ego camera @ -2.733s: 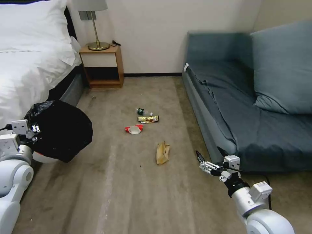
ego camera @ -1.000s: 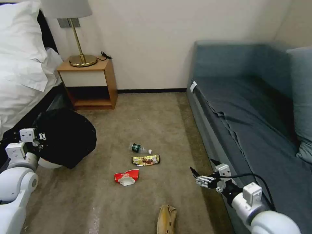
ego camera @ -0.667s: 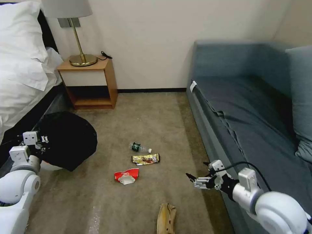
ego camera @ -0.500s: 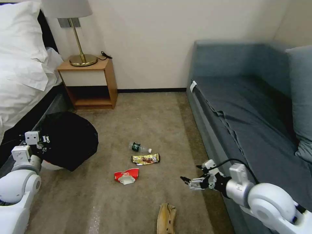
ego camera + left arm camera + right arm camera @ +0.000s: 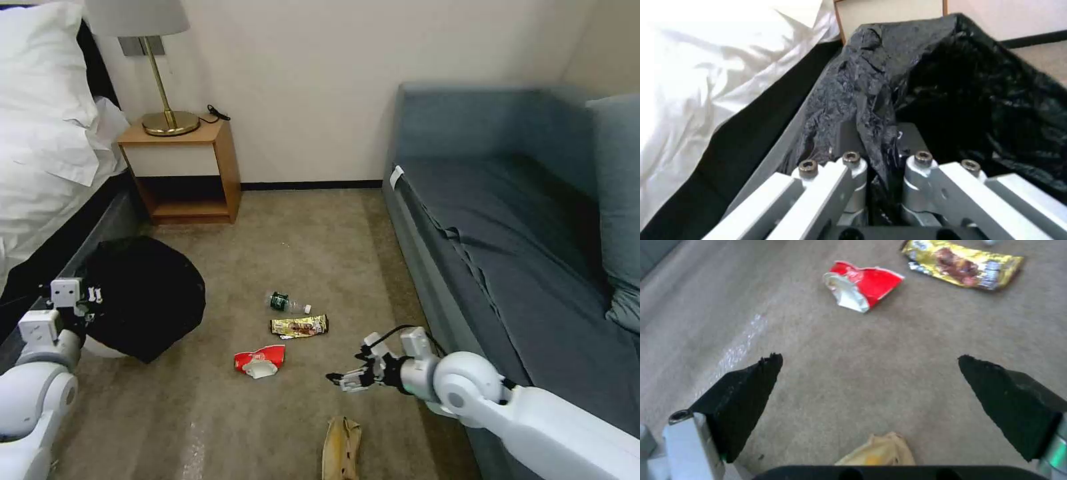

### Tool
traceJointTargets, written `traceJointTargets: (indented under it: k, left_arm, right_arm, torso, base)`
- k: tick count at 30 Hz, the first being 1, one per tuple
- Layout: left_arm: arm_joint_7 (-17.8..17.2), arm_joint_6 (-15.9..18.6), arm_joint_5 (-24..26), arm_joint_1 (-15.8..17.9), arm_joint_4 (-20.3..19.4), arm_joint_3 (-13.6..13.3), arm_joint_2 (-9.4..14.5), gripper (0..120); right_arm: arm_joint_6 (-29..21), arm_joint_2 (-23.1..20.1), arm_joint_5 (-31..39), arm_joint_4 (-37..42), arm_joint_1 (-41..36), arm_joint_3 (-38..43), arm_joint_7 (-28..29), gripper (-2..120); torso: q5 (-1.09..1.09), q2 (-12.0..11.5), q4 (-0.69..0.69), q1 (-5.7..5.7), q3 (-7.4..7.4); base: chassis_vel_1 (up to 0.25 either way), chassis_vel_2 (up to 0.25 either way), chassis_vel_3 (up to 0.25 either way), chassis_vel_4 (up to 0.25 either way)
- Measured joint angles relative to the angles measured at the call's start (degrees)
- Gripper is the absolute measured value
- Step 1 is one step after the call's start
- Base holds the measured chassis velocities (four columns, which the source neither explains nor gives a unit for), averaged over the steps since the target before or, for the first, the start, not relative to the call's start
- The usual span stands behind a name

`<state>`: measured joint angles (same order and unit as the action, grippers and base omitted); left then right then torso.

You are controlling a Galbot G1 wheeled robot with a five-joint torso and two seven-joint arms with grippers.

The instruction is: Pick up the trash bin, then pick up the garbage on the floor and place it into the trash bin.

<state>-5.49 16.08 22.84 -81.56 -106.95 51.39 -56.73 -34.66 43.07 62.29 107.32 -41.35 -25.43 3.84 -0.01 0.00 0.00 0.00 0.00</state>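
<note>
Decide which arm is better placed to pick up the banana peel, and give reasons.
The right. Its open gripper hovers just above the banana peel, while the left gripper is clamped on the trash bin liner.

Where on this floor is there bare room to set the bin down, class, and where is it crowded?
Bare carpet lies between the nightstand and the bottle, and between the trash bin and the red wrapper. It is crowded from the bottle past the gold wrapper to the banana peel, where the open right gripper hovers.
</note>
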Motion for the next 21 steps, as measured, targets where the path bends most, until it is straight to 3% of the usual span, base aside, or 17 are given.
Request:
traceJointTargets:
  k: [9, 15, 21]
  left_arm:
    - [1.28, -2.02, 0.02, -3.31, -0.32, 2.11, 0.66, 5]
    - [1.32, -2.2, -0.49, -3.39, -0.75, 1.61, 0.35, 5]
    - [1.32, -2.39, -2.12, -4.05, -3.1, 0.32, -1.36, 5]
  right_arm:
    - [-3.44, 2.48, 0.46, -4.32, 8.17, -13.48, -0.16, 100]
    - [-4.47, 2.27, 0.24, -5.51, 9.77, -17.33, -0.76, 100]
    - [-3.93, 5.34, -5.17, -12.5, 9.81, -20.47, -5.56, 100]
  torso:
    - [0.01, 0.0, 0.01, 0.0, 0.0]
    - [0.01, 0.0, 0.0, 0.0, 0.0]
    - [0.01, 0.0, -0.01, 0.0, 0.0]
  base:
    - [0.0, 0.0, 0.0, 0.0]
    - [0.0, 0.0, 0.0, 0.0]
    - [0.0, 0.0, 0.0, 0.0]
